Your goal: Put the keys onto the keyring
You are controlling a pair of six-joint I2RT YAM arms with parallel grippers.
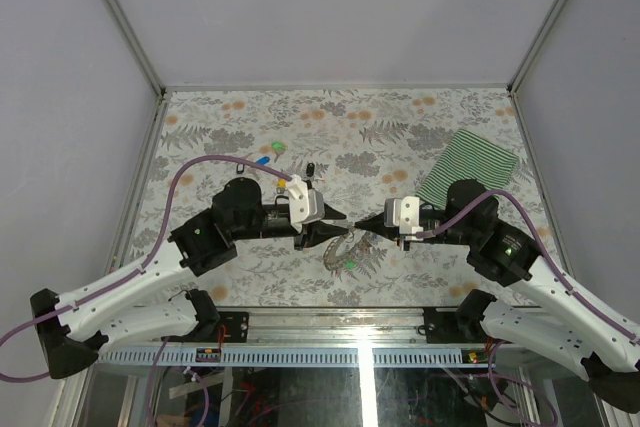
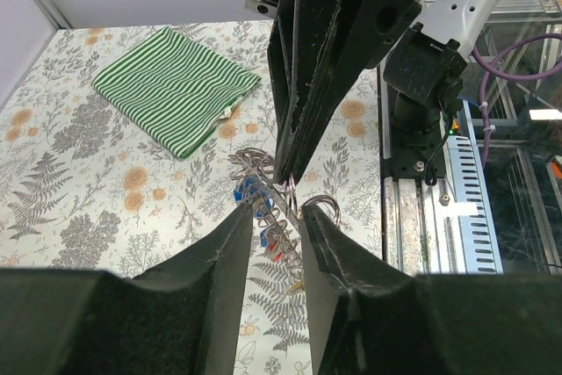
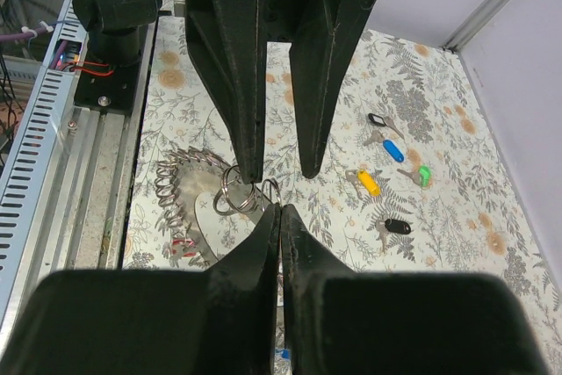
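Note:
The keyring [image 3: 204, 217] [image 1: 342, 253], a large flat grey ring strung with several small split rings, hangs in the air between both arms, held up by my right gripper. Red [image 3: 183, 244] and blue [image 2: 246, 191] key heads hang on it. Loose keys lie further out: blue [image 3: 392, 150], yellow [image 3: 369, 183], green [image 3: 423, 175] and black [image 3: 397, 227]. My right gripper [image 3: 279, 209] is shut, pinching one small split ring [image 3: 270, 191]. My left gripper [image 2: 277, 214] faces it, jaws apart, one fingertip [image 3: 249, 169] resting on the neighbouring split rings.
A folded green striped cloth [image 1: 468, 167] lies at the right back of the floral table. A metal rail [image 2: 413, 217] with the arm bases runs along the front edge. Grey walls enclose the table on three sides.

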